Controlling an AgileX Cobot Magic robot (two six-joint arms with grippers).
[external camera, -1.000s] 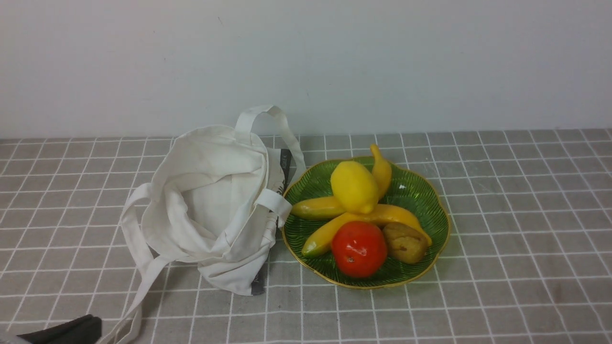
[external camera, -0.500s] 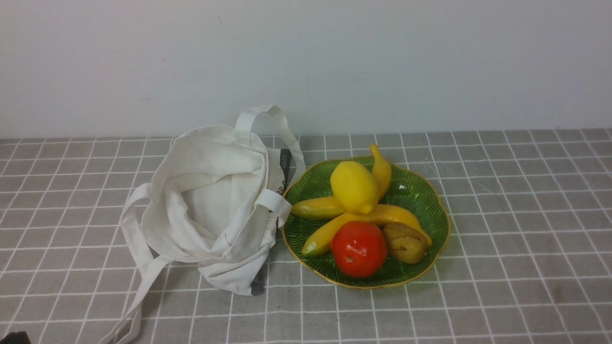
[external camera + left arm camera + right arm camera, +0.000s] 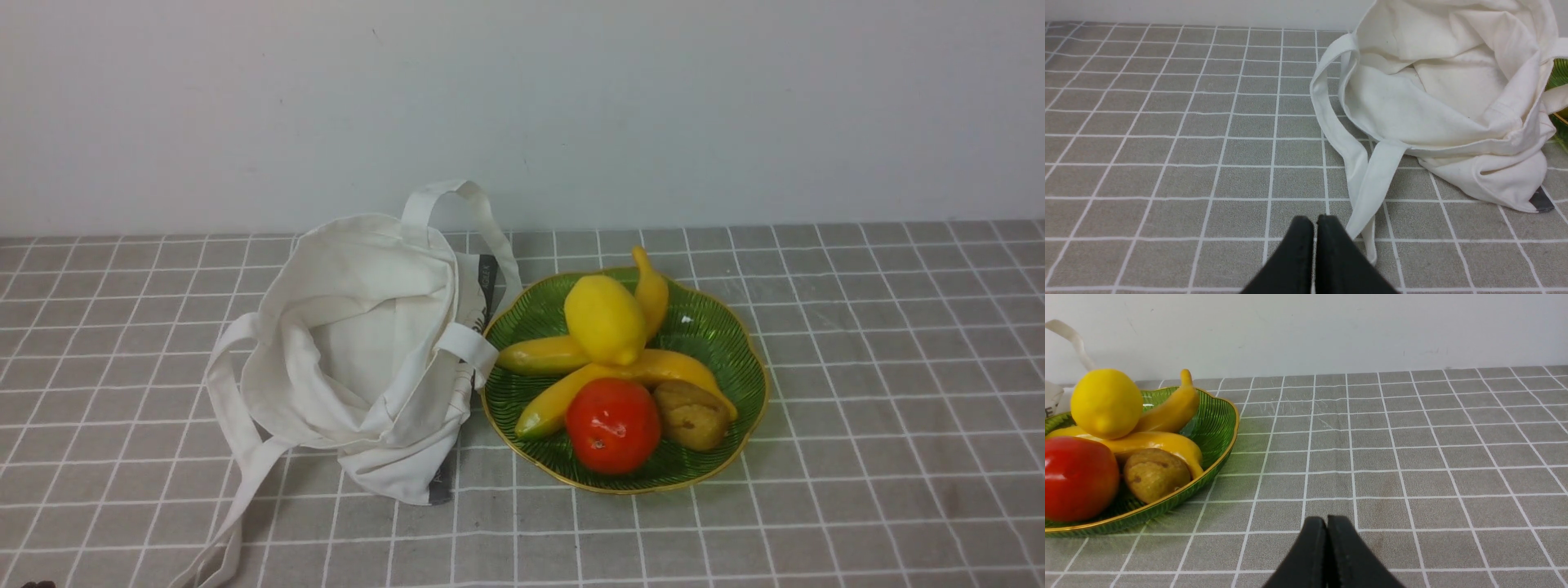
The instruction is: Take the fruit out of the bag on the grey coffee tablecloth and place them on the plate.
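Observation:
The yellow lemon (image 3: 605,319) rests on top of the bananas in the green glass plate (image 3: 718,339); it also shows in the right wrist view (image 3: 1106,402). The off-white bag (image 3: 359,351) lies slumped and open left of the plate, nothing visible inside it (image 3: 1453,90). Both lie on the grey checked tablecloth (image 3: 882,392). My left gripper (image 3: 1314,222) is shut and empty, low over the cloth near the bag's strap (image 3: 1367,179). My right gripper (image 3: 1327,522) is shut and empty, over bare cloth right of the plate (image 3: 1216,416).
The plate also holds long yellow bananas (image 3: 645,371), a glossy red round fruit (image 3: 613,425) and a brown lumpy fruit (image 3: 691,416). A pale wall (image 3: 522,106) stands behind the table. A bag strap trails toward the front left edge (image 3: 237,506).
The dark left gripper at the bottom left of the front view has drawn back almost out of the picture. The bag, plate and fruit have not moved.

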